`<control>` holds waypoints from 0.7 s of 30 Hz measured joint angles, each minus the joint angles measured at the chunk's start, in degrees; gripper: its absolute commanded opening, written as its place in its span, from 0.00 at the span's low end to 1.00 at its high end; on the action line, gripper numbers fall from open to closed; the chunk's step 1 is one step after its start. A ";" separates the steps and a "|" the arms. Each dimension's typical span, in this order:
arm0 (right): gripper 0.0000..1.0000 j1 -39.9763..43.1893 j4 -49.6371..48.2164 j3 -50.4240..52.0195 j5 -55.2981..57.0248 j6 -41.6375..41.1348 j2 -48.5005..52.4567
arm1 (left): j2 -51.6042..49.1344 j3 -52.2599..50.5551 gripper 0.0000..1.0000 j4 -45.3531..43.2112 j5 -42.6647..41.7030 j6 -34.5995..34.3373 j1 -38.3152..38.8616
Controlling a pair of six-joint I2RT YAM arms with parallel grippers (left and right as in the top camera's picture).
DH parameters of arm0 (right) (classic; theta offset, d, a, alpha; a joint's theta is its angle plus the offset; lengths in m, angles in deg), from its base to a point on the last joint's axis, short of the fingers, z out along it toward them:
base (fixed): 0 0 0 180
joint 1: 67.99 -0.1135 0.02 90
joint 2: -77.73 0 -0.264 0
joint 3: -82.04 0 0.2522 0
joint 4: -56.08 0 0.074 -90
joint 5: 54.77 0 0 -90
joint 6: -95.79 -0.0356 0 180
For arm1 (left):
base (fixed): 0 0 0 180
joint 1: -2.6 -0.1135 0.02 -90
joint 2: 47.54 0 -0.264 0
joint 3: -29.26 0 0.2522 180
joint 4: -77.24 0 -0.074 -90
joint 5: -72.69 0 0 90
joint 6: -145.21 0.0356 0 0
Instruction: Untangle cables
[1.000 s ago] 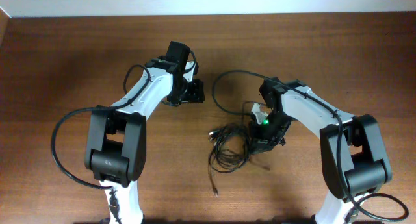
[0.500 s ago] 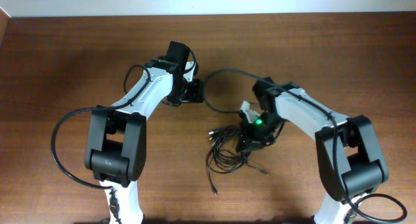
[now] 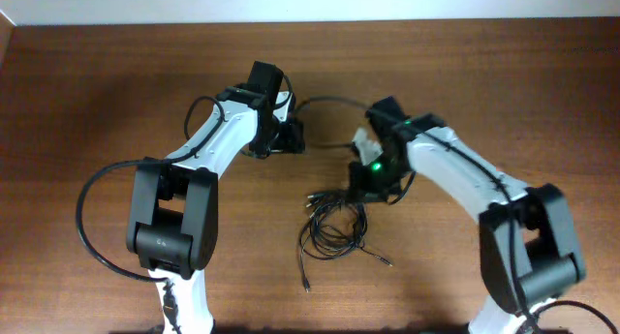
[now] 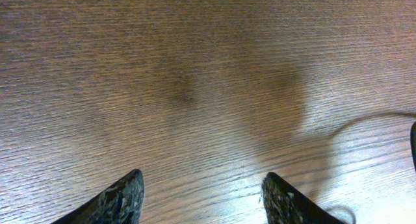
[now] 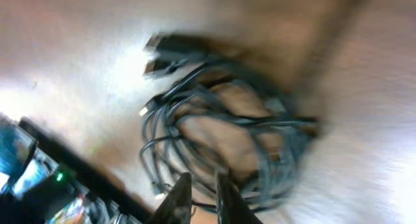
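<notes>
The cables (image 3: 332, 227) lie as a loose black tangle on the wooden table, just below my right gripper (image 3: 366, 184). One stray end (image 3: 303, 281) trails toward the front. In the right wrist view the tangle (image 5: 221, 126) is blurred, with plug ends (image 5: 159, 52) at its far side. My right gripper (image 5: 200, 177) has its jaws nearly together above the tangle. A thin black strand (image 3: 334, 102) arcs from the right arm toward my left gripper (image 3: 291, 136). My left gripper (image 4: 201, 178) is open over bare wood, with that strand (image 4: 364, 120) off to its right.
The left arm's own thick black cable (image 3: 92, 218) loops out on the left. The table's far edge (image 3: 310, 22) meets a pale wall. The right arm's base (image 3: 528, 261) stands at the front right.
My right gripper has moved left and toward the back, and the tangle has slid left with it. The arcing strand has shifted toward the left gripper. The left arm has stayed still.
</notes>
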 measured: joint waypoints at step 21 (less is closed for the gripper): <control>0.18 -0.83 -15.67 11.37 12.37 -0.02 -0.50 | 0.00 0.00 0.60 0.00 0.02 0.00 -0.02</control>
